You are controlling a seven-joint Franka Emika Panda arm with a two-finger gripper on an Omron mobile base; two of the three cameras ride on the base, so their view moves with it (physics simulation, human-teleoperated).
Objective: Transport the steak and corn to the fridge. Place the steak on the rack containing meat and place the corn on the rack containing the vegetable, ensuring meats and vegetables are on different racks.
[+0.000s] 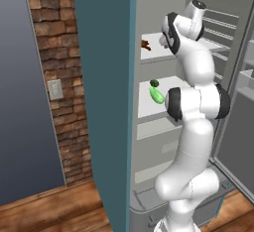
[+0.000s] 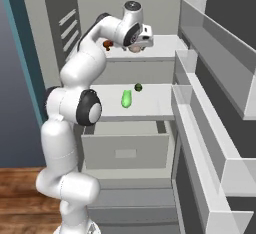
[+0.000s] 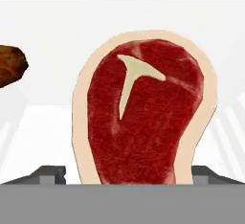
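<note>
Steak (image 3: 143,117), a flat roundish red cut with a pale whitish rim and a small cream T-shaped bone mark, stands between the two dark tips of the pincer (image 3: 129,177), which is open around its lower edge, one tip showing at either side. The right base view shows the pincer (image 2: 134,48) at the front of the higher flat white inner shelf (image 2: 165,50) of the tall grey fridge (image 2: 210,128), with a little of the steak (image 2: 134,48) peeking out below the hand, just over that shelf. A small dark brown lumpy piece of meat (image 3: 12,66) lies farther along the same shelf, apart from the steak; it also shows in the left base view (image 1: 146,45) and the right base view (image 2: 107,44). On the lower white shelf (image 2: 155,103) lies the bright light-green tapered ear of corn (image 2: 126,98), with a small dark green round vegetable (image 2: 138,87) near its far end; the pair shows again from the left (image 1: 156,95) (image 1: 154,83). A grey drawer (image 2: 127,150) stands pulled out beneath, and white door racks (image 2: 220,148) line the open door.
</note>
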